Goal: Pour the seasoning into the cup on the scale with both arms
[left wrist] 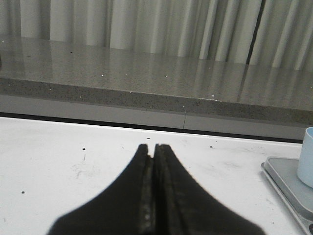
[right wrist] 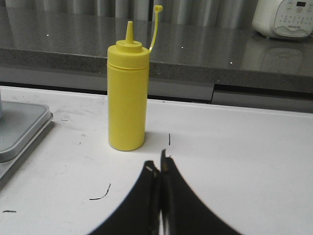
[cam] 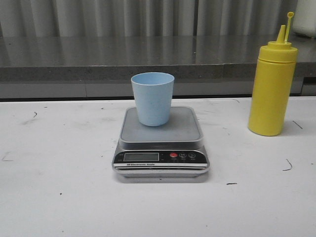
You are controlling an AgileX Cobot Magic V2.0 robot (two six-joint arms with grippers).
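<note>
Left hand (left wrist: 154,147) closed over white table (left wrist: 58,161), scale (left wrist: 288,183) nearby

Only the fingers show, in wrist views; no arms in front view. Left gripper (left wrist: 153,147): two matte black fingers, broad at base, tapering w/ curved outer edges to narrow tips. Right gripper (right wrist: 161,164): same black tapered shape, tips uneven, a few pale scuffs near left tip.

cup (cam: 152,98): pale blue, faintly speckled
seasoning (cam: 272,87): solid yellow
scale (cam: 161,143): silver, grey platform, black panel, red button
table (cam: 59,187): white, dark scuffs
my left gripper (left wrist: 151,149): black
my right gripper (right wrist: 157,169): black
</note>
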